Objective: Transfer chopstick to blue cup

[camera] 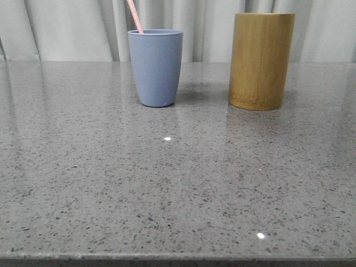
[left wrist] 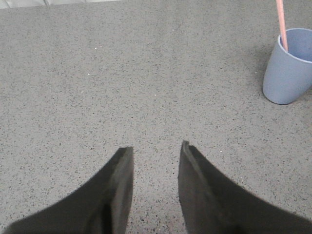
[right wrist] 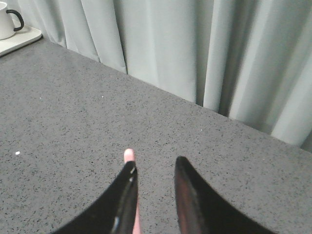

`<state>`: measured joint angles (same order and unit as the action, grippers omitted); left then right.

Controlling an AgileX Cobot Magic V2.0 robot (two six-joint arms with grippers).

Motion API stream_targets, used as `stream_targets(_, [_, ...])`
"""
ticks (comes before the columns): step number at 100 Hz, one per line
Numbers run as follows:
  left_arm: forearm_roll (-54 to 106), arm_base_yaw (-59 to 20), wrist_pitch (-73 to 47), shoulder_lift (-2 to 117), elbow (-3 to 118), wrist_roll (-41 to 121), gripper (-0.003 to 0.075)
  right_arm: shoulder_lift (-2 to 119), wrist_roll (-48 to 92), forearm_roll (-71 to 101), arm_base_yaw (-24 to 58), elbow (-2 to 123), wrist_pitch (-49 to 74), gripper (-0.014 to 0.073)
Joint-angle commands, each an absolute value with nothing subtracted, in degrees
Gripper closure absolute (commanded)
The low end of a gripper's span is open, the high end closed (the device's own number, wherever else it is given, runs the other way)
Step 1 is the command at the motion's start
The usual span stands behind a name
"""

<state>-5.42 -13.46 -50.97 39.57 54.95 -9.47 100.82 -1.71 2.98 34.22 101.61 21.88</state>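
Chopstick (camera: pixel 134 16) already sitting in blue cup (camera: pixel 155 68), slightly left of centre, leaning up-left out of rim. Bamboo holder (camera: pixel 261 60) to its right. From my left gripper (left wrist: pixel 156 151), released and empty, cup lies ahead-right, well apart. Right gripper (right wrist: pixel 153 168) parted, pink tip touching one finger; gripped or not, can't tell. I'd call transfer nearly done.
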Motion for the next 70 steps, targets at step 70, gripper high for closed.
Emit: stream_targets(70, [-5.9,-13.3,-43.3,39.5,56.3,-10.2,0.0498,77.0,-1.9,3.1,19.8,82.4,22.7,0.0376])
